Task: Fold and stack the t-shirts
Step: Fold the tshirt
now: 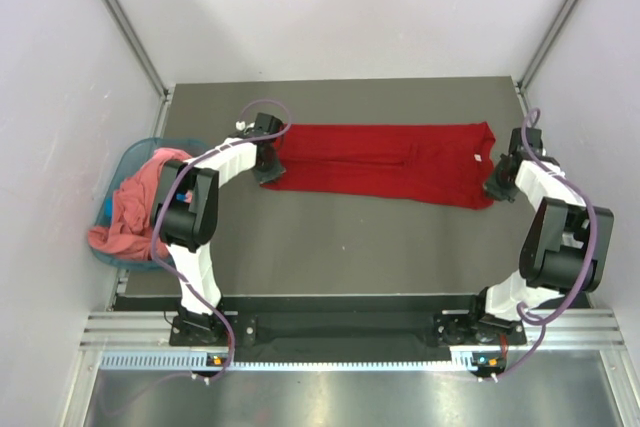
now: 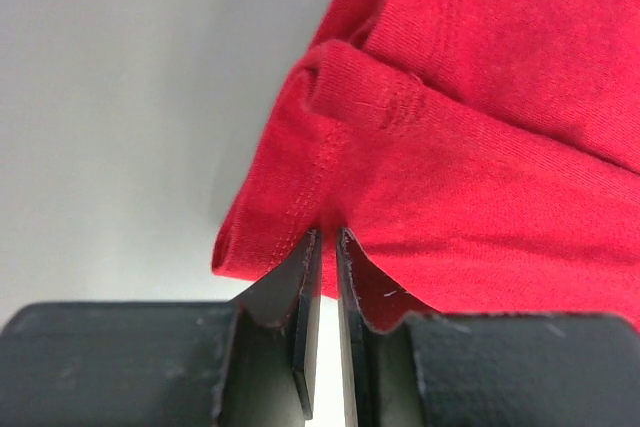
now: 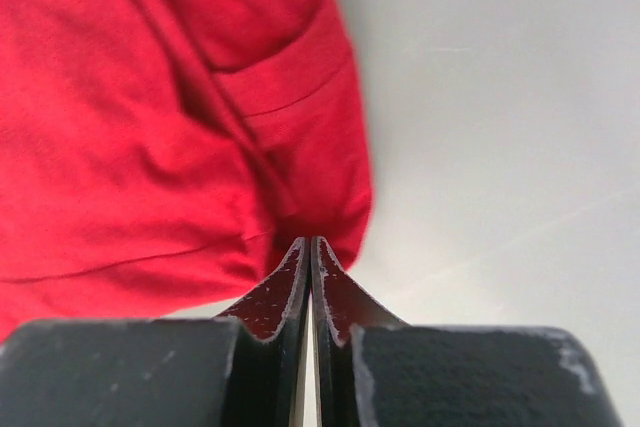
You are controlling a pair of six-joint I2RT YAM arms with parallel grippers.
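The deep red t-shirt [image 1: 380, 162] lies stretched in a long folded band across the far part of the grey table. My left gripper [image 1: 268, 169] is shut on its left end; in the left wrist view the jaws [image 2: 327, 234] pinch the stitched hem of the red cloth [image 2: 470, 117]. My right gripper [image 1: 497, 187] is shut on the shirt's right end near the collar; in the right wrist view the jaws [image 3: 309, 243] clamp a bunched fold of red cloth [image 3: 150, 137]. The salmon-pink t-shirt [image 1: 130, 212] lies crumpled in the basket at the left.
A teal plastic basket [image 1: 122, 169] stands off the table's left edge, beside the left arm. White enclosure walls rise on the left, right and far sides. The table's near edge [image 1: 330, 302] runs in front of both arm bases.
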